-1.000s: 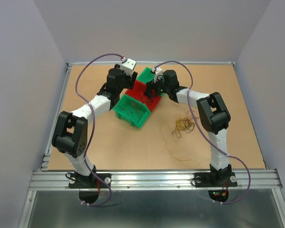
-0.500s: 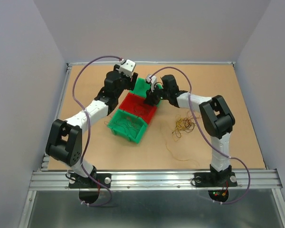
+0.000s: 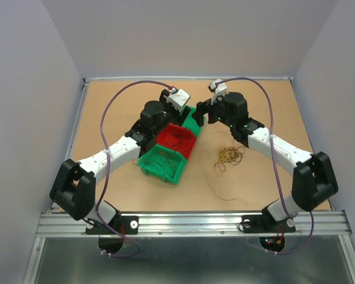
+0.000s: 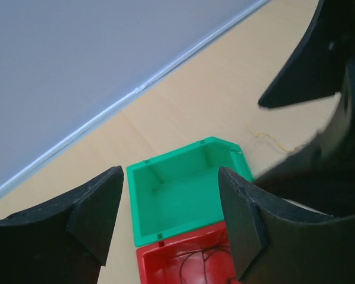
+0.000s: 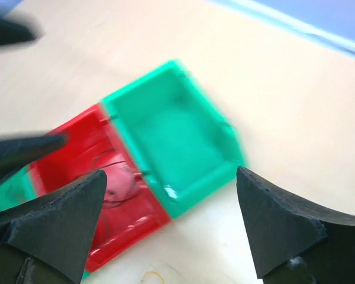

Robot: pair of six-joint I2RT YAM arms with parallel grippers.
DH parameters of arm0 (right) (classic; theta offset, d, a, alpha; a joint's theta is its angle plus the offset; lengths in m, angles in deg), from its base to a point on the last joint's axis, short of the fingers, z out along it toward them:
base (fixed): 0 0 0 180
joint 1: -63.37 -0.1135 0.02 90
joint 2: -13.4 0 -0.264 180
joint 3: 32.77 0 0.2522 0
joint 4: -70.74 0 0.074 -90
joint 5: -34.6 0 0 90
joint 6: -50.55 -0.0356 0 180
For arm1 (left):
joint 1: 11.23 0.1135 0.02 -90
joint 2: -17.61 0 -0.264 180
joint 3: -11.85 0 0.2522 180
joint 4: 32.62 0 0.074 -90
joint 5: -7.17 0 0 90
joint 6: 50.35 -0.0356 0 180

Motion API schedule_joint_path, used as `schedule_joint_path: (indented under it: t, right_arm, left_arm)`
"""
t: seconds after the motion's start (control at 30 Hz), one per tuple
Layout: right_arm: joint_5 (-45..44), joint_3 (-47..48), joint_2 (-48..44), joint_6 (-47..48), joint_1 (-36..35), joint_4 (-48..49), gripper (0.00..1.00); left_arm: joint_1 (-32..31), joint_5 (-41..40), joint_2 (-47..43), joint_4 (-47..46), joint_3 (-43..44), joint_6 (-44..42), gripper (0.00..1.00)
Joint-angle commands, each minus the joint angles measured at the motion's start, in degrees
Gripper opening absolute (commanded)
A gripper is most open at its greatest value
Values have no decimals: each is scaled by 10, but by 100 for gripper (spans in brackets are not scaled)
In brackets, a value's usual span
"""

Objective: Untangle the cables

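Several thin curly cables (image 3: 229, 155) (brown, yellowish) lie clumped.

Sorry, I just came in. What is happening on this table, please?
Two robot arms are on an untangling job. The left tool and the right tool both hang open and empty over the far green bin, which looks empty. Some cables lie in the red bin and the near green bin. A knotted clump lies on the table, right of the bins.
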Motion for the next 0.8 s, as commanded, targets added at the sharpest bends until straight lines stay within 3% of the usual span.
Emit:
schedule_joint_path:
  t: [0.0,0.1,0.4,0.6,0.77]
  right_arm:
    - [-362,-50,-99,-98,3,-44,98]
    - [-510,-86,-164,-139,6,-99,100]
    - [-619,-177,-355,-223,11,-99,100]
    - [-614,-230,-477,-223,11,-93,100]
    - [-597,-228,-457,-212,11,-87,100]
  left_arm:
    - [-32,39,15,-19,-4,-20,76]
    - [-79,16,55,-6,11,-33,76]
    - [-210,59,199,109,92,-51,75]
    - [-220,114,235,163,119,-86,75]
    - [-213,110,185,160,76,-125,75]
